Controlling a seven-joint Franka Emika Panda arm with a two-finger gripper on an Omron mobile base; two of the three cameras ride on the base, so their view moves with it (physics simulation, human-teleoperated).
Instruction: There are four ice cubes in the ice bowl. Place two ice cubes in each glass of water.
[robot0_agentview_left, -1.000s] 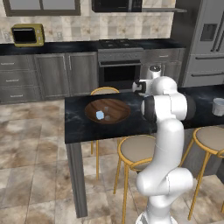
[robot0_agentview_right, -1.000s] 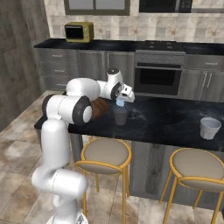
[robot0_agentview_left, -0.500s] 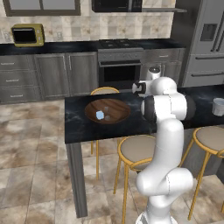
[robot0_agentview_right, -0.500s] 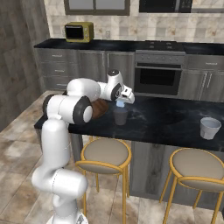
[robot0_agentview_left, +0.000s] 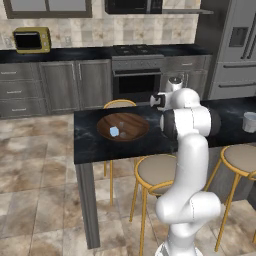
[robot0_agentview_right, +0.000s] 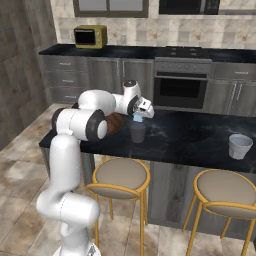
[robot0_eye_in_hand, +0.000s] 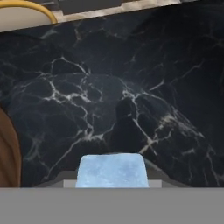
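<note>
Gripper (robot0_agentview_right: 137, 119), pointing down with its jaws clamped on one ice cube (robot0_eye_in_hand: 112, 170), hangs directly above the near glass of water (robot0_agentview_right: 137, 132) standing upright on the black counter (robot0_agentview_right: 190, 137).

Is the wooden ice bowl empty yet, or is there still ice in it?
Not empty: the ice bowl still has at least one ice cube in it, seen from the left base view. An exact count cannot be told.
</note>
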